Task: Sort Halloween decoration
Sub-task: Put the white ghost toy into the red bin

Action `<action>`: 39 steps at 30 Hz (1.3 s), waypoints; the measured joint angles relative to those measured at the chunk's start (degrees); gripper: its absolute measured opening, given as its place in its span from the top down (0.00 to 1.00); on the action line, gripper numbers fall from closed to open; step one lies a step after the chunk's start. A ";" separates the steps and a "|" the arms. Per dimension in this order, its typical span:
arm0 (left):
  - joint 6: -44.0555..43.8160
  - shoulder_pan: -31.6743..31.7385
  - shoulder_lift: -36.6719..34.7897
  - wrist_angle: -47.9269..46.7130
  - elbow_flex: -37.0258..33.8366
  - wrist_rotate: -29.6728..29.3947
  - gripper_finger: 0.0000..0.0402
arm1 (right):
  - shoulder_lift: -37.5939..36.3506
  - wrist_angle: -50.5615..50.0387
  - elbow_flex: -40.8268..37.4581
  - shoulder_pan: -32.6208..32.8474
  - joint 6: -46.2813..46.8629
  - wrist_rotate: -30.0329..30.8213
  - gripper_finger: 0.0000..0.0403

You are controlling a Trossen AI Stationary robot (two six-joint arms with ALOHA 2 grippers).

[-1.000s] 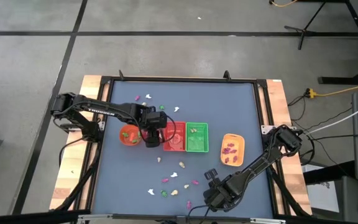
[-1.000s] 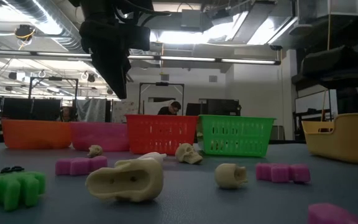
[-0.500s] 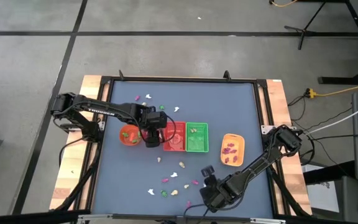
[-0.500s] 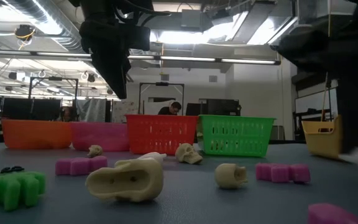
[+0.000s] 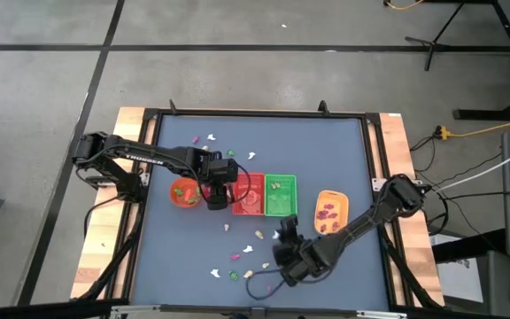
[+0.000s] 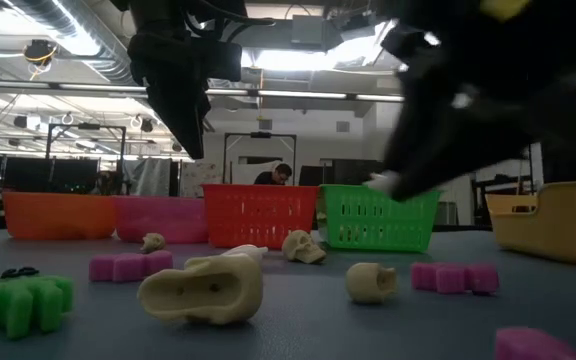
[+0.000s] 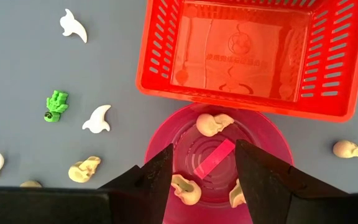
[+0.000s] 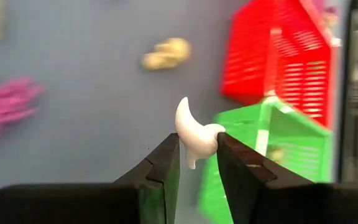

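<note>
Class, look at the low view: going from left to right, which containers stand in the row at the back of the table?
orange bowl → pink bowl → red basket → green basket → yellow-orange tray

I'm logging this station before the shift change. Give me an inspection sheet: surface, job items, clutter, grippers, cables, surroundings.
Surface: blue-grey table top, wooden side rails.
Job's things: trinkets scattered loose, among them a green figure, a cream skull and a magenta piece; more lie in the pink bowl.
Containers: orange bowl, red basket, green basket, yellow tray.
Clutter: nothing seen.
Grippers: left gripper open above the pink bowl; right gripper shut on a white ghost.
Cables: yellow cable on the floor by the table.
Surroundings: a person in the room behind.
</note>
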 joint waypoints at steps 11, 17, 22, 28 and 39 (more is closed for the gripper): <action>-0.02 0.00 0.00 0.01 0.00 -0.01 0.61 | 0.00 7.41 0.00 -8.59 -16.32 2.78 0.74; -0.02 0.02 0.00 0.00 0.00 0.00 0.61 | 0.00 14.30 0.00 -11.57 -24.45 2.76 0.74; -0.02 0.01 0.00 0.02 0.00 0.00 0.61 | 0.00 15.96 0.00 -12.77 -25.67 2.76 0.74; -0.04 0.02 0.00 0.02 0.00 0.00 0.61 | 0.00 15.95 0.00 -14.13 -25.24 -0.69 0.74; -0.05 0.00 0.00 0.02 0.00 0.00 0.61 | 0.00 16.00 0.00 -16.02 -25.13 -6.62 0.65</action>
